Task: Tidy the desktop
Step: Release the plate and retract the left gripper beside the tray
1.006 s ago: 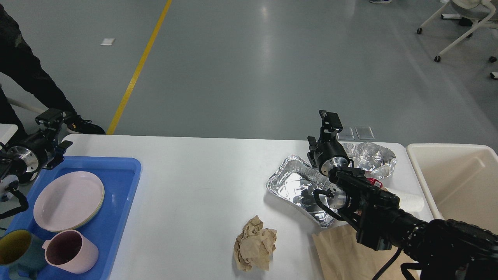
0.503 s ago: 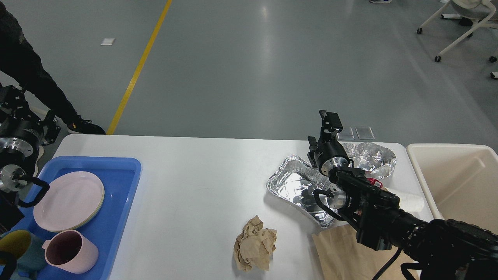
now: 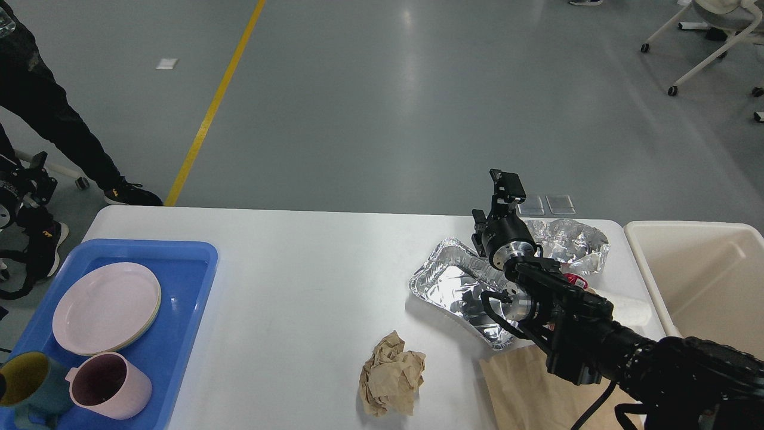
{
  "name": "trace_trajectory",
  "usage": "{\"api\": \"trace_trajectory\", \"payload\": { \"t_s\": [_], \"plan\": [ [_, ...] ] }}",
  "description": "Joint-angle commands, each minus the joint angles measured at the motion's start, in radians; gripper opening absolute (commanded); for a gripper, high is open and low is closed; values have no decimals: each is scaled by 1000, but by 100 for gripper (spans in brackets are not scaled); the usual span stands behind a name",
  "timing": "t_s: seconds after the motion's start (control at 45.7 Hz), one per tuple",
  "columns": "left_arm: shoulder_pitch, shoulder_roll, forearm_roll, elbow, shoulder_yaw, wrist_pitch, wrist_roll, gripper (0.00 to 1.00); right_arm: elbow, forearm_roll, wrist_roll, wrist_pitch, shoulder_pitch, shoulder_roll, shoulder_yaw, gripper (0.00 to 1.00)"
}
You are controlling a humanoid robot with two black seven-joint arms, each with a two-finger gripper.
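Reaching in from the lower right, right arm ending in the right gripper (image 3: 506, 190), raised above the far right part of the white desk (image 3: 298, 280); fingers seen dark and end-on, so impossible to tell whether wide or narrow, and nothing seen held. Lying just below and nearer than those fingers, an open foil tray (image 3: 455, 285), partly hidden by the arm. Sitting just to the right of the fingers, a crumpled foil container (image 3: 567, 242), with a small red-and-white item (image 3: 574, 279) beside it, too hidden to identify. Resting nearer and to the left of the fingers, a crumpled brown paper ball (image 3: 392, 375); lying flat under the forearm, a brown paper bag (image 3: 525, 388). Standing far right, off the desk edge, a cream bin (image 3: 698, 275). Sitting far to the left, a blue tray (image 3: 173, 334) carrying stacked pale plates (image 3: 106, 307), a pink cup (image 3: 107, 385) and a teal-and-yellow cup (image 3: 27, 379). Showing only at the left edge, dark parts of the left arm, gripper partly visible.
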Motion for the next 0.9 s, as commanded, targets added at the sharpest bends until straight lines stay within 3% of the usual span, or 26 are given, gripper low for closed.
{"api": "trace_trajectory", "payload": {
  "t_s": [0.0,0.437,0.503,0.656,0.874],
  "plan": [
    [-6,5,0,0,0,0,0,96,0,0,0,0,0,0,0,100],
    [5,-56,-1,-6,2,0,-15,96,0,0,0,0,0,0,0,100],
    [6,-106,0,-6,3,0,-49,96,0,0,0,0,0,0,0,100],
    [26,-172,3,-6,6,0,-181,96,0,0,0,0,0,0,0,100],
    [28,-196,11,-8,97,-12,-210,96,0,0,0,0,0,0,0,100]
  ]
}}
